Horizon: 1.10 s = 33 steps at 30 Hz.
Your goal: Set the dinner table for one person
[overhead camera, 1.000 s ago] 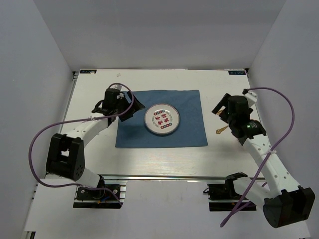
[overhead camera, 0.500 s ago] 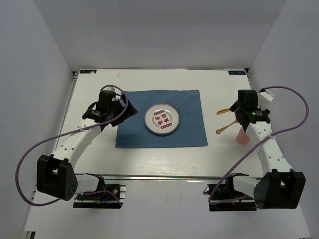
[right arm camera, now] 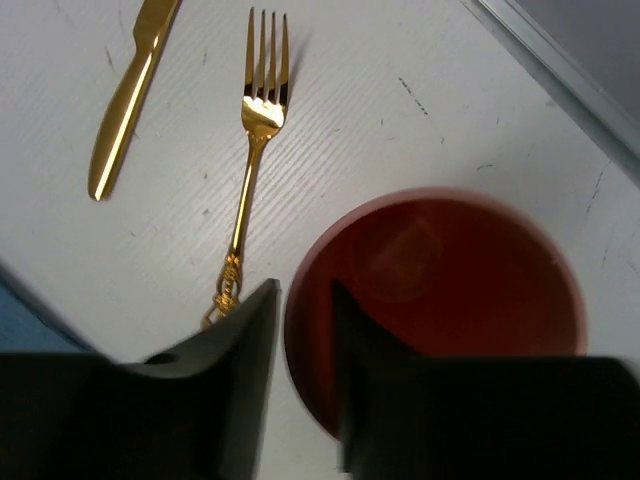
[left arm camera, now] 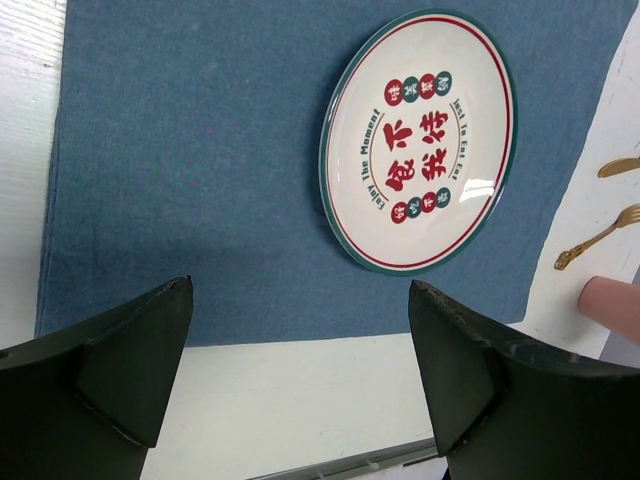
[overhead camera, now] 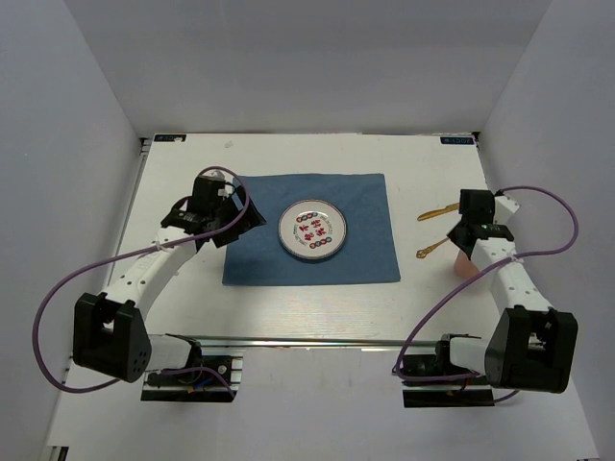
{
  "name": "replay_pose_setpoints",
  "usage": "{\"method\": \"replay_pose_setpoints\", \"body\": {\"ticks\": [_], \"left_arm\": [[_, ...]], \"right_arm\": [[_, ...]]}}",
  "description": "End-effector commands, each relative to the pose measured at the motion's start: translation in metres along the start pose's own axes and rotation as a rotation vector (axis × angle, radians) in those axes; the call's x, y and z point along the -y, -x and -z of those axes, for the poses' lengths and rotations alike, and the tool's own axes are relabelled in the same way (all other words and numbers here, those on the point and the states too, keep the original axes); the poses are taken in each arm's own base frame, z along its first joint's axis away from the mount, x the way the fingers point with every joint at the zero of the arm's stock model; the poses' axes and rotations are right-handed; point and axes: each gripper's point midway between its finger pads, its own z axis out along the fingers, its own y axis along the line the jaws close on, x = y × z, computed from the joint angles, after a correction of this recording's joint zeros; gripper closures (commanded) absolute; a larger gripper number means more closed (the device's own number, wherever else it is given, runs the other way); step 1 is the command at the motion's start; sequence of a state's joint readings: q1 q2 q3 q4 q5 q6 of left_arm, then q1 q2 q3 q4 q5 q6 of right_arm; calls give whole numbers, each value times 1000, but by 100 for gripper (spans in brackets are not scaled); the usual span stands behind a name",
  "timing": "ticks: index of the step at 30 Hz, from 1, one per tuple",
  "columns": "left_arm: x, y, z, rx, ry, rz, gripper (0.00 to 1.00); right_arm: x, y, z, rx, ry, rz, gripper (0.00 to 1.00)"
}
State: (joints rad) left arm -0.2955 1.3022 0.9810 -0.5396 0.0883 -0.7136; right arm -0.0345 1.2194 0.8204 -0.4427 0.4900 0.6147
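Observation:
On the white dinner table [overhead camera: 288,307] lies a blue cloth [overhead camera: 365,259] with a printed plate [overhead camera: 312,231] on it. To its right lie a gold knife [overhead camera: 434,213] and a gold fork [overhead camera: 432,250]. A pink cup [right arm camera: 450,290] stands upright beside the fork [right arm camera: 255,150]. My right gripper [right arm camera: 305,300] is shut on the cup's rim, one finger outside the wall and one inside. My left gripper [left arm camera: 300,330] hangs open over the cloth's left edge, holding nothing; the plate [left arm camera: 420,140] lies beyond it.
The table's metal rail [right arm camera: 560,70] runs close behind the cup on the right. White walls enclose the table on three sides. Purple cables loop from both arms.
My right arm swung right and toward me, over the cup, and its jaws closed on the rim. The left arm drew back slightly over the cloth's left edge, still open.

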Motion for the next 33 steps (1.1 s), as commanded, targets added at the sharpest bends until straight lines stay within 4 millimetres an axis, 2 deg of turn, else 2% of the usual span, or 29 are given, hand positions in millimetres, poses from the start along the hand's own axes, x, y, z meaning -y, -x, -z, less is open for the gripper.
{"method": "replay_pose_setpoints", "body": {"ticks": [1, 2, 3, 4, 7, 10, 12, 13, 14, 15, 16, 17, 18, 19, 20, 21, 22, 23, 24, 25, 27, 28, 30, 31, 33], "left_arm": [[2, 2, 0, -3, -14, -15, 2], [-1, 3, -1, -2, -9, -10, 2], [-1, 3, -1, -1, -8, -10, 2], [-1, 3, -1, -4, -9, -10, 2], [1, 5, -1, 0, -14, -10, 2], [2, 9, 2, 15, -8, -6, 2], [1, 10, 5, 23, 1, -2, 2], [1, 14, 6, 35, 9, 6, 2], [1, 15, 7, 40, 14, 9, 2], [1, 17, 7, 44, 17, 12, 2], [3, 19, 9, 47, 18, 16, 2], [3, 20, 10, 48, 23, 18, 2], [2, 20, 9, 45, 31, 20, 2], [3, 23, 9, 51, 36, 20, 2], [2, 22, 9, 46, 42, 21, 2], [2, 22, 10, 45, 45, 19, 2], [1, 24, 10, 48, 50, 18, 2], [1, 24, 11, 48, 52, 17, 2], [0, 23, 12, 50, 52, 12, 2], [1, 23, 12, 52, 49, 9, 2], [0, 22, 12, 48, 46, 2, 2], [3, 24, 12, 58, 32, -12, 2], [1, 22, 10, 51, 31, -20, 2], [0, 21, 9, 48, 32, -24, 2], [-2, 18, 9, 42, 35, -32, 2]], "right_arm": [[-2, 21, 3, 74, 3, -39, 75], [-1, 24, 5, 86, 0, -39, 84], [0, 29, 9, 105, 1, -36, 86], [6, 30, 11, 108, -26, -25, 100], [7, 48, 24, 142, -51, -12, 100], [-11, 64, 43, 173, 43, 26, 100], [-36, 79, 55, 196, 155, 54, 100], [-59, 74, 61, 165, 246, 92, 100], [-73, 63, 51, 105, 261, 168, 100], [-97, 74, 59, 100, 319, 197, 100], [-119, 54, 44, 10, 340, 271, 100], [-133, 51, 43, -12, 362, 322, 100], [-159, 59, 52, -9, 411, 347, 100], [-173, 45, 37, -62, 410, 382, 100], [-190, 39, 40, -68, 439, 414, 100], [-212, 46, 52, -47, 486, 434, 100], [-227, 32, 41, -78, 485, 468, 100], [-238, 33, 41, -71, 497, 491, 100], [-260, 38, 54, -53, 549, 506, 100], [-274, 23, 43, -84, 557, 542, 100], [-294, 17, 44, -86, 610, 591, 100], [-312, 9, 45, -82, 635, 627, 100], [-321, 12, 38, -50, 605, 654, 100], [-332, 8, 38, -48, 610, 674, 100], [-338, 8, 33, -47, 592, 686, 100]]}}
